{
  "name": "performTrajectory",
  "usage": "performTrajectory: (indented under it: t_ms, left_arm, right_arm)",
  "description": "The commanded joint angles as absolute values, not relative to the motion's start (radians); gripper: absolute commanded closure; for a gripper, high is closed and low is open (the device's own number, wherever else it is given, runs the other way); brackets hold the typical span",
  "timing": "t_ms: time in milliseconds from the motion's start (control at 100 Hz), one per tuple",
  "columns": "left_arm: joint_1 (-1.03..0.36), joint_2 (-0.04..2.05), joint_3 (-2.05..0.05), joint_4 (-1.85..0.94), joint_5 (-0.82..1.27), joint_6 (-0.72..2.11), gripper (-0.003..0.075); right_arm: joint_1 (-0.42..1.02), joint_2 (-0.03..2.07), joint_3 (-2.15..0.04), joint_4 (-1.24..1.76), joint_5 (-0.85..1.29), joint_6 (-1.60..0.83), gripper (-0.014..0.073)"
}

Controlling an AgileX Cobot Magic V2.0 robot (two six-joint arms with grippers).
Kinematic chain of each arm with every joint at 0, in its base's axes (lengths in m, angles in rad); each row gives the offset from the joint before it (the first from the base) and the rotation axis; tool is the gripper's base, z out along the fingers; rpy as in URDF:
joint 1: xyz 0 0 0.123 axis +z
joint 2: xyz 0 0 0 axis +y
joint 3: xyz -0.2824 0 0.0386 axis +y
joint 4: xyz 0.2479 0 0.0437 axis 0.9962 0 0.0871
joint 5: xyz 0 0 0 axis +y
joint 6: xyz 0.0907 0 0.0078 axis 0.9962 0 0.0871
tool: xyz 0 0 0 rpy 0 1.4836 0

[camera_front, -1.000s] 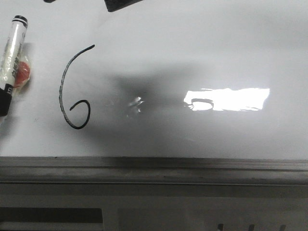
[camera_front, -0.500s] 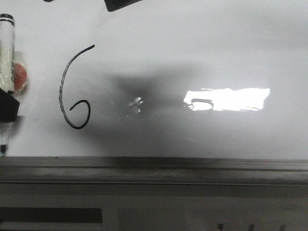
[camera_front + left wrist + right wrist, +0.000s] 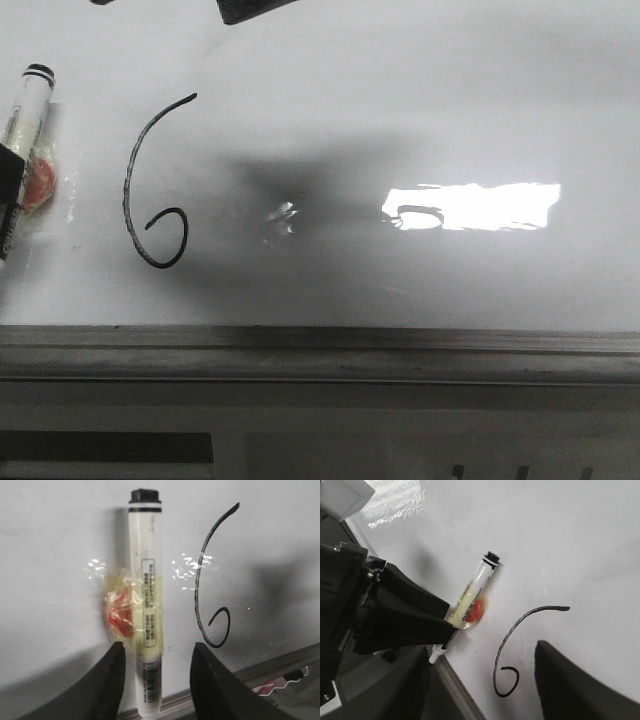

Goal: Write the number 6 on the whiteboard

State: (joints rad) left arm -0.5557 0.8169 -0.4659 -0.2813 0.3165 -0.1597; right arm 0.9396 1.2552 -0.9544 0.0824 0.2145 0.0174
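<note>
On whiteboard point(image 3: 400, 100): number 6 point(image 3: 150, 190) | left tool point(image 3: 155, 680) apart astride marker point(image 3: 146, 610) | right tool state unclear

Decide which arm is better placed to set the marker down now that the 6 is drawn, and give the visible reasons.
Left. The marker lies between the left gripper jaws, beside the number 6 on the whiteboard. The right gripper is empty.

Glossy whiteboard point(image 3: 400, 90); grey metal rail point(image 3: 320, 352); plastic marker point(image 3: 145, 605).
</note>
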Motion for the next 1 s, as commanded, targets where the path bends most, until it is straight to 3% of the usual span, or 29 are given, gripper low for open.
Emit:
performTrajectory:
  t_ms: [0,70,230,330,490,750,990]
  left_arm:
    - [-0.553,0.773,-0.496,-0.284,0.271,-0.167,0.037]
    - [-0.553,0.726,-0.496,-0.278,0.289,-0.167,0.0338]
    - [-0.553,0.6,-0.496,-0.275,0.325,-0.167,0.0362]
    - [-0.553,0.516,-0.496,-0.275,0.332,-0.167,0.0452]
    - [-0.553,0.362,-0.496,-0.272,0.332,-0.135,0.074]
    - [-0.553,0.144,-0.463,-0.229,0.33,-0.012,0.0741]
    - [-0.553,-0.02,-0.375,-0.222,0.33,0.067,0.0741]
  right_arm:
    - [0.935,1.209,-0.987,0.087,0.153,0.009,0.0221]
    - [0.935,1.186,-0.985,0.07,0.153,0.009,0.0321]
    - [0.935,1.118,-0.971,0.041,0.159,0.009,0.0667]
    - [0.935,1.071,-0.935,0.041,0.157,0.009,0.0659]
    - [0.935,0.962,-0.816,0.0,0.091,0.009,0.0658]
    - [0.935,0.745,-0.53,-0.064,-0.211,0.009,0.0657]
    - [0.935,0.564,-0.341,-0.059,-0.255,0.009,0.0657]
